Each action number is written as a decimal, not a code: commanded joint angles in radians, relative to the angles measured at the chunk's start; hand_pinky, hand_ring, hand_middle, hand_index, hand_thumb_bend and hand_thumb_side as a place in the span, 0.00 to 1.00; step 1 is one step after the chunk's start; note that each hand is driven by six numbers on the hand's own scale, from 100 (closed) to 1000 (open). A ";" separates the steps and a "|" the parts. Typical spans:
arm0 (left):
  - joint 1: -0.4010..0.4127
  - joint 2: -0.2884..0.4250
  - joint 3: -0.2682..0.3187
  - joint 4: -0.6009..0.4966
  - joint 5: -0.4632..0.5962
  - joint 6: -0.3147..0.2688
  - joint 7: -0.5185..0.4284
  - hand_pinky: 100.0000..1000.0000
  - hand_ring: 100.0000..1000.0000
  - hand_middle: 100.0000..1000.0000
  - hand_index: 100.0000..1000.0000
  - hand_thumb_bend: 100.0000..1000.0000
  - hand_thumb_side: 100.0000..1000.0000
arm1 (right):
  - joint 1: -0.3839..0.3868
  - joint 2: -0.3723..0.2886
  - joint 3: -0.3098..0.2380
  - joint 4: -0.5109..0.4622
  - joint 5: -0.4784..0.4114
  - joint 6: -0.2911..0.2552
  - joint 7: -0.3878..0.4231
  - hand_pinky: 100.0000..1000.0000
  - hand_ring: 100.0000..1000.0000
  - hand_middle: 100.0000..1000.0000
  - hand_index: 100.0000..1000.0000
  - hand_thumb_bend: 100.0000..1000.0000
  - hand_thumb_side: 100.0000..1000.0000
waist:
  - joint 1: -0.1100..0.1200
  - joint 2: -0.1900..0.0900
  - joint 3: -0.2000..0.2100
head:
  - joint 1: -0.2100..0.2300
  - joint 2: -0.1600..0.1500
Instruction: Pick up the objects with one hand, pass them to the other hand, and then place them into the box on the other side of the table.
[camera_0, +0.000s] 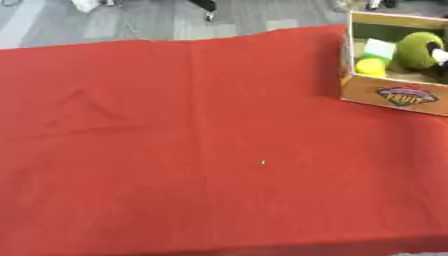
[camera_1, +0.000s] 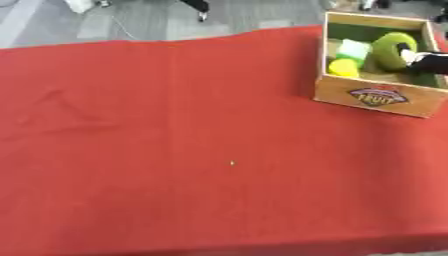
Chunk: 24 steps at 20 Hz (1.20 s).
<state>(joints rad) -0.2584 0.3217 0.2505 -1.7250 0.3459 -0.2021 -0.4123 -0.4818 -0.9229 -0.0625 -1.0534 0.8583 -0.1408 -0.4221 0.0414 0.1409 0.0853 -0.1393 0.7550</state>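
Currently listed: right hand (camera_1: 427, 62) inside box (camera_1: 376, 97), beside green object (camera_1: 389, 50); finger state cannot be told; red surface (camera_1: 175, 150).

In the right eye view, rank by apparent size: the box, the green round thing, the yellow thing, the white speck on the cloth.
1. box
2. green round thing
3. yellow thing
4. white speck
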 joint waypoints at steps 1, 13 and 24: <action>0.004 -0.015 0.043 -0.024 -0.052 0.023 0.036 0.78 0.50 0.51 0.67 0.19 0.78 | 0.096 -0.027 -0.076 -0.307 -0.124 0.031 -0.060 0.93 0.92 0.69 0.92 0.21 0.30 | -0.029 -0.010 -0.016 | 0.047 -0.011; 0.036 -0.105 0.086 -0.016 -0.193 0.016 0.133 0.78 0.49 0.50 0.65 0.18 0.83 | 0.464 0.563 -0.125 -0.946 -0.339 -0.111 0.036 0.78 0.97 0.54 0.82 0.00 0.57 | -0.058 -0.004 -0.096 | 0.224 0.014; 0.056 -0.126 0.043 0.013 -0.183 0.017 0.140 0.77 0.48 0.49 0.64 0.19 0.85 | 0.470 0.755 -0.051 -0.944 -0.465 -0.103 0.172 0.75 0.97 0.46 0.78 0.00 0.67 | -0.067 -0.008 -0.096 | 0.234 0.015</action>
<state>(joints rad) -0.1953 0.1854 0.2990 -1.7025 0.1552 -0.1857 -0.2752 -0.0081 -0.1643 -0.1170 -1.9728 0.4057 -0.2437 -0.2623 -0.0121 0.1423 -0.0114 0.0954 0.7642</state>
